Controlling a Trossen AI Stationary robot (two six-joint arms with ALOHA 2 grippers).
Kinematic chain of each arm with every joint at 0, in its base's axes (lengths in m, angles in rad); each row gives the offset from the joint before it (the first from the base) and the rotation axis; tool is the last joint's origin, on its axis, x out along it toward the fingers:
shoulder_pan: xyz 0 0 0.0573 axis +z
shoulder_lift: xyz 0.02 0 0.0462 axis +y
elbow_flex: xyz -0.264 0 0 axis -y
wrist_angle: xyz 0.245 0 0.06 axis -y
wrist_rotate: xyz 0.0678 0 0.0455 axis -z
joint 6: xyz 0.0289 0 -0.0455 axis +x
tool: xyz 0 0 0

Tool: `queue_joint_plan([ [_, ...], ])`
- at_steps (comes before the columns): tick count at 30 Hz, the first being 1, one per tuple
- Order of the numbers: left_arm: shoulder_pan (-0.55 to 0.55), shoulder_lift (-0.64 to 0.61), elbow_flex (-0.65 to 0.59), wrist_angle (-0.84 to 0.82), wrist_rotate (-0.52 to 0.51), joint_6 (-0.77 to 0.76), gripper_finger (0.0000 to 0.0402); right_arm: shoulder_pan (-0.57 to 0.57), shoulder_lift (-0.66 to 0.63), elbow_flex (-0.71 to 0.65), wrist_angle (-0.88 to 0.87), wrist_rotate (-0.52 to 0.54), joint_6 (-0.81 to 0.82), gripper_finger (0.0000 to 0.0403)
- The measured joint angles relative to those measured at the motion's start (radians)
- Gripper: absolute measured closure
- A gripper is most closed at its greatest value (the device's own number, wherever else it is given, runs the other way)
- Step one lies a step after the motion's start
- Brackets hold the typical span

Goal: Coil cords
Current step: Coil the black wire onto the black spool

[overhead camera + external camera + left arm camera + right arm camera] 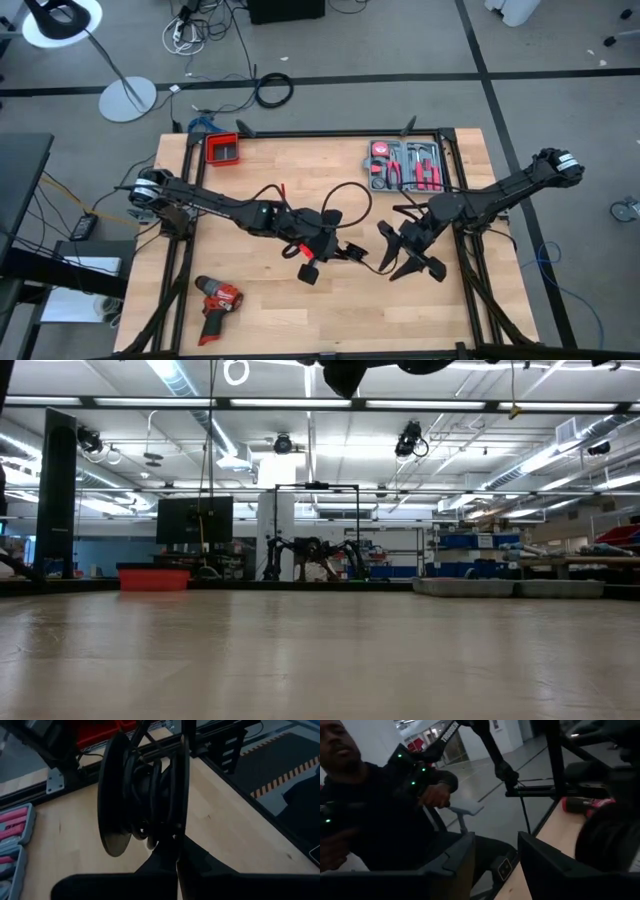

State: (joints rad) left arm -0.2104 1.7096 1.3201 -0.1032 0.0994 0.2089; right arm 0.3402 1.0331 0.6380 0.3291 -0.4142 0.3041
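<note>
Gripping a black spool wound with cord, the left gripper is clamped shut; the right gripper gapes beside it, so loose loops could slip off.

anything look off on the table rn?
Only the cord: partly wound on the spool that the shut left hand grips mid-table, the rest trailing in a loose loop. The right hand is open beside it. Drill and tool case look normal.

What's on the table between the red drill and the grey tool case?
In the high view, between the red drill and tool case lie the left tool and the looping black cord.
</note>
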Motion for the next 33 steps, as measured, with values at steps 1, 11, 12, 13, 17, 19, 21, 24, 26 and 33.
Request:
queue_joint_plan([
  [1, 0.0, 0.0, 0.0, -0.001, 0.0, 0.0, 0.0402, 0.0, 0.0, 0.0, 0.0, 0.005, 0.0, 0.0246],
  [11, -0.001, -0.001, 0.0, 0.011, 0.003, -0.003, 0.0402, -0.036, 0.001, 0.0, 0.055, 0.018, 0.009, 0.0216],
  [12, -0.001, -0.001, 0.0, 0.011, 0.003, -0.003, 0.0402, -0.04, 0.001, 0.0, 0.063, 0.017, 0.009, 0.0216],
  [13, -0.001, -0.001, 0.0, 0.012, 0.004, -0.005, 0.0402, -0.044, 0.001, 0.0, 0.065, 0.018, 0.005, 0.0216],
  [17, -0.002, -0.001, 0.0, 0.001, 0.024, -0.018, 0.0402, -0.07, -0.004, 0.0, 0.062, 0.033, -0.054, 0.0218],
  [19, -0.002, -0.001, 0.0, -0.002, 0.025, -0.027, 0.0402, -0.086, -0.021, 0.0, 0.047, 0.066, -0.096, 0.0218],
  [21, -0.005, -0.001, 0.0, -0.009, 0.025, -0.031, 0.0402, -0.099, -0.05, 0.0, 0.008, 0.131, -0.135, 0.0218],
  [24, -0.012, -0.001, 0.0, -0.029, 0.024, -0.031, 0.0402, -0.099, -0.094, 0.0, -0.042, 0.21, -0.141, 0.0218],
  [26, -0.016, -0.002, 0.0, -0.053, 0.013, -0.031, 0.0402, -0.08, -0.128, 0.0, -0.077, 0.233, -0.127, 0.022],
  [33, -0.021, -0.002, 0.0, -0.057, -0.001, -0.025, 0.0401, -0.021, -0.15, 0.0, -0.399, 0.315, -0.042, 0.0226],
])
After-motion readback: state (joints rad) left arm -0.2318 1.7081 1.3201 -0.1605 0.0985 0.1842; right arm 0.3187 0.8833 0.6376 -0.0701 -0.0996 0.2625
